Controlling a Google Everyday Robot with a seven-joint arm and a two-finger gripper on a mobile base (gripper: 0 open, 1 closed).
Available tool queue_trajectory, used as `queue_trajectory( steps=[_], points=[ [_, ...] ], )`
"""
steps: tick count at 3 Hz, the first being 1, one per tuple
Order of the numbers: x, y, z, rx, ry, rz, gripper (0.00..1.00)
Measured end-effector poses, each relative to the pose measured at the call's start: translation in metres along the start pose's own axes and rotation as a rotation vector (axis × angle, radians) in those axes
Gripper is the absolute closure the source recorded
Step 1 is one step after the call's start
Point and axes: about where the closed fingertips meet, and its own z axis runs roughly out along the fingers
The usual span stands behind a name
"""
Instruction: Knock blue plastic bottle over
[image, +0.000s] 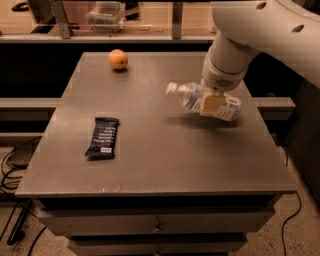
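The blue plastic bottle (186, 95) lies almost flat, tipped to the left, at the right middle of the grey table (165, 165). Its white cap (171, 89) points left and its labelled base end (231, 108) points right. It seems to hover just above or rest on the tabletop; its shadow lies right under it. My gripper (212, 102) comes down from the white arm at the upper right and sits against the bottle's middle, covering part of it.
An orange (118, 59) sits at the table's far left. A dark snack bar wrapper (102, 137) lies at the left middle. A shelf rail with glass (150, 35) runs behind the table. Cables (10, 165) lie on the floor at the left.
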Motion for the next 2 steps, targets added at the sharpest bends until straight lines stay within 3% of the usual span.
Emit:
queue_trajectory(
  steps=[1,2],
  points=[
    [0.0003,0.0008,-0.0001,0.002,0.003,-0.001,0.0],
    [0.0011,0.0005,-0.0002,0.004,0.007,-0.002,0.0]
  ],
)
